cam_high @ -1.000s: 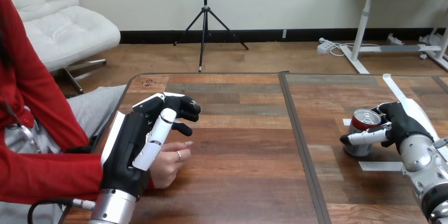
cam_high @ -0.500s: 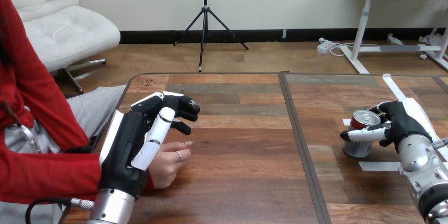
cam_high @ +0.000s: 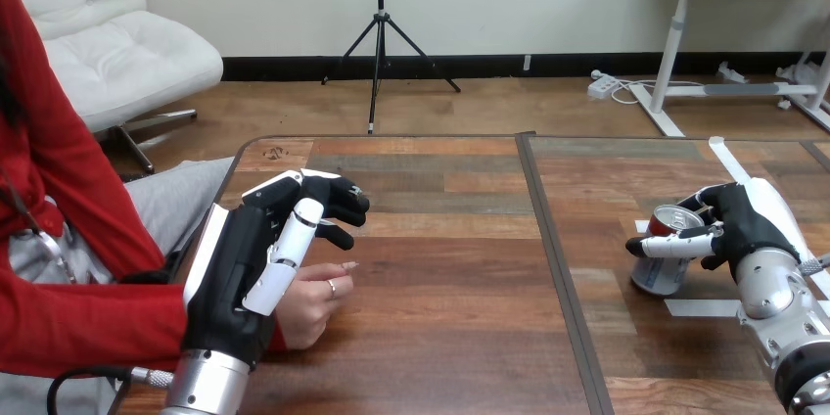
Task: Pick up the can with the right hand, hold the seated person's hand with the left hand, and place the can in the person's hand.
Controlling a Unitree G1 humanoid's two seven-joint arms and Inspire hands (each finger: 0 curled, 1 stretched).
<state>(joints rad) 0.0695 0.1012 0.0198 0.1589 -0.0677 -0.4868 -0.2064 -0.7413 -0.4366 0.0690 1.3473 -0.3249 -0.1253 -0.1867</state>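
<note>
While the right robot hand (cam_high: 742,225) curls thumb and fingers round the tilted can (cam_high: 656,274) at the right of the surface (cam_high: 450,268), we see the left robot hand (cam_high: 243,268) over the person's hand (cam_high: 313,303) at the near left; whether it grips we cannot tell.

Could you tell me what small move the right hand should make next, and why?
Probably lift and carry the can leftward across the table toward the person's hand: the right hand is curled round it, and the left hand lies over the person's hand.
</note>
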